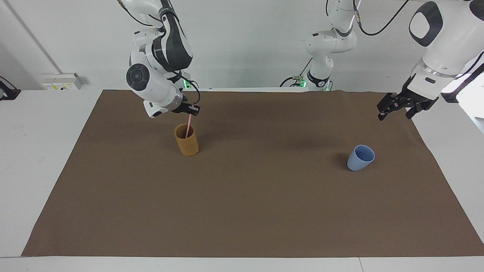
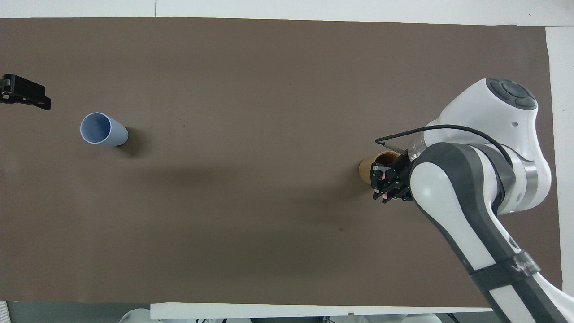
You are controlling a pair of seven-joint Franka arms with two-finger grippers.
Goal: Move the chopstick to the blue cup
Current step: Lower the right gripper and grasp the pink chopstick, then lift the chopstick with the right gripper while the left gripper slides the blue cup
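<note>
The pale-pink chopstick (image 1: 188, 126) stands tilted in a tan cup (image 1: 186, 141) toward the right arm's end of the table. My right gripper (image 1: 192, 110) is over that cup, its fingertips still closing around the chopstick's top end. In the overhead view only the pink tip (image 2: 384, 196) shows between the fingers of the right gripper (image 2: 386, 192), beside the tan cup (image 2: 368, 170). The blue cup (image 1: 360, 158) (image 2: 101, 130) stands upright toward the left arm's end. My left gripper (image 1: 396, 110) (image 2: 27, 92) waits open in the air above the mat's edge, apart from the blue cup.
A brown mat (image 1: 264, 207) covers most of the white table (image 1: 38, 151). Only the two cups stand on it, with a wide stretch of mat between them.
</note>
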